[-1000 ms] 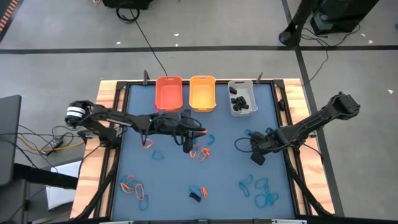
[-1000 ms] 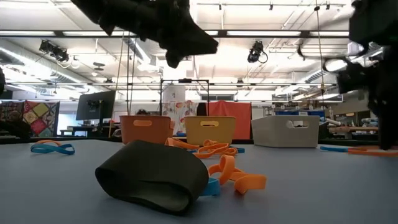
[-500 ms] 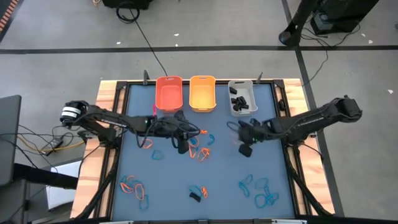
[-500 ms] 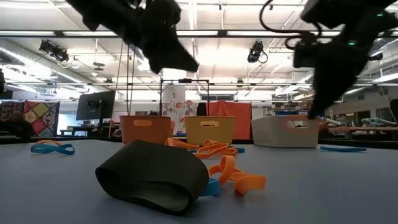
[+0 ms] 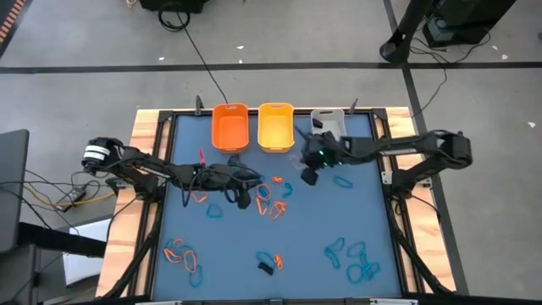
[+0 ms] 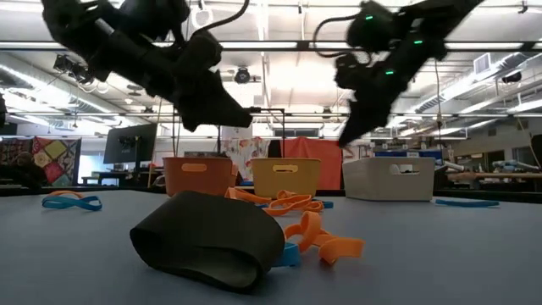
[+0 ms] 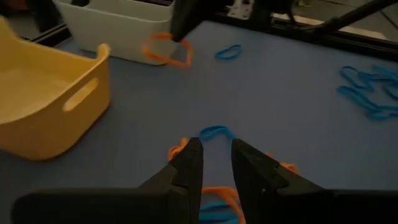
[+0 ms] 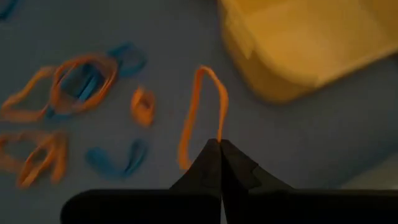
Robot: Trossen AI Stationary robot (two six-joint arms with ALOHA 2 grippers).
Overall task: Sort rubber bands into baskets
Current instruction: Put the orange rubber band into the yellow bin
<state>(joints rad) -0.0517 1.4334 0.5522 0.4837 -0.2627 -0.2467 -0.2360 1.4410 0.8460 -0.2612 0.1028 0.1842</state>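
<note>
Three baskets stand in a row at the far edge: orange (image 5: 229, 127), yellow-orange (image 5: 275, 127) and grey-white (image 5: 329, 119), the last partly hidden by my right arm. My right gripper (image 8: 219, 144) hovers in front of the yellow-orange basket (image 8: 298, 43), shut on an orange rubber band (image 8: 189, 124). My left gripper (image 7: 216, 158) hangs open over the middle pile of blue and orange rubber bands (image 5: 273, 199), its fingers just short of a blue band (image 7: 214, 132), touching nothing. My right gripper pinches one end of the orange band's loop (image 8: 217, 134) between its two shut fingertips, which slant down from the table's right. The rest of the loop (image 7: 168, 55) hangs slack below the fingertips, clear of the table.
More bands lie in piles near the front left (image 5: 182, 254) and front right (image 5: 351, 258). A black band with an orange one (image 5: 269, 264) lies at the front middle. A single blue band (image 5: 343, 180) lies right of my right gripper.
My right gripper has risen and swung from the table's right side toward the far edge and the yellow-orange basket, carrying the orange band clear of the table and turning as it went. My left gripper has sunk toward the middle pile of bands.
</note>
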